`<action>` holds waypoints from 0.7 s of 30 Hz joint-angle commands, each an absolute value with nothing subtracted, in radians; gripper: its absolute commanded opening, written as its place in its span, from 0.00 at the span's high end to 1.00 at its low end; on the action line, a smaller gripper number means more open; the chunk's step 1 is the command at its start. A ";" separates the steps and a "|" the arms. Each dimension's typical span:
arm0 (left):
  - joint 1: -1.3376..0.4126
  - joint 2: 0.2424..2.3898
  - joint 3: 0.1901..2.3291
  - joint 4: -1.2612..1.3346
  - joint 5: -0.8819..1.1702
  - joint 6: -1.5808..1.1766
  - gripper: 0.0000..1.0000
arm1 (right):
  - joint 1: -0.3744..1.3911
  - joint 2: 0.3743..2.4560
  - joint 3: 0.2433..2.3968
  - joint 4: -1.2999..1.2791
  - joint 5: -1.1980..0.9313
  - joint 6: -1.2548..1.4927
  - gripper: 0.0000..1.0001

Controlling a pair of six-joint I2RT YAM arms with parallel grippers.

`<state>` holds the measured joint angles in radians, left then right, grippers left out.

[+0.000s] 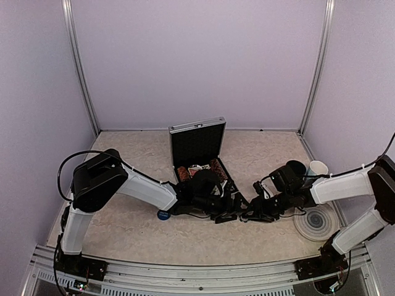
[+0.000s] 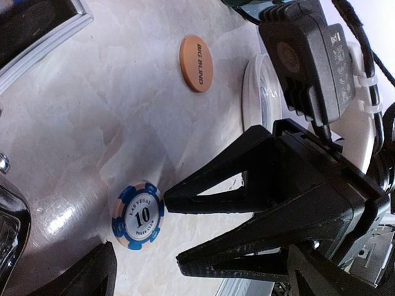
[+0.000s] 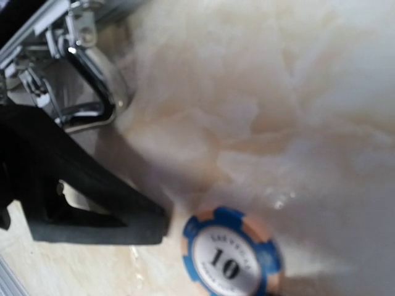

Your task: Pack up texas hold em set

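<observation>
The silver case [image 1: 197, 145] stands open at the table's middle, with chips and cards in its black tray. My left gripper [image 1: 225, 214] and right gripper [image 1: 250, 216] meet tip to tip just in front of it. A blue "10" chip [image 2: 137, 215] lies flat on the table, just ahead of the right gripper [image 2: 176, 229], whose fingers stand apart with bare table between them. In the right wrist view that chip [image 3: 231, 256] lies beside one left finger. The left fingers [image 2: 92, 274] stand wide apart and hold nothing. An orange "Big Blind" button [image 2: 196, 63] lies farther off.
Another blue round piece [image 1: 163, 214] lies left of the left gripper. A dark mug [image 1: 295, 169] and a pale mug [image 1: 318, 168] stand at the right, with a round ringed coaster [image 1: 316, 222] nearer the front. The case's handle [image 3: 86, 92] is close to the right gripper.
</observation>
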<state>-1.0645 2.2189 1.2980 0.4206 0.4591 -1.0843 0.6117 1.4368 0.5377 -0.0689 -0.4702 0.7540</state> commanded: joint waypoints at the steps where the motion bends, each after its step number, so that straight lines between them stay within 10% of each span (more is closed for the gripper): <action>1: -1.066 2.266 1.298 0.386 0.474 -1.085 0.04 | 0.605 1.453 0.544 -0.044 -0.487 0.765 0.53; 21: -1.074 2.286 1.391 0.243 0.508 -1.110 0.03 | 0.613 1.504 0.559 -0.031 -0.485 0.830 0.42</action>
<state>-1.0523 2.2379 1.3777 0.3027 0.4915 -1.1046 0.5983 1.4544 0.5468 -0.0391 -0.4644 0.8162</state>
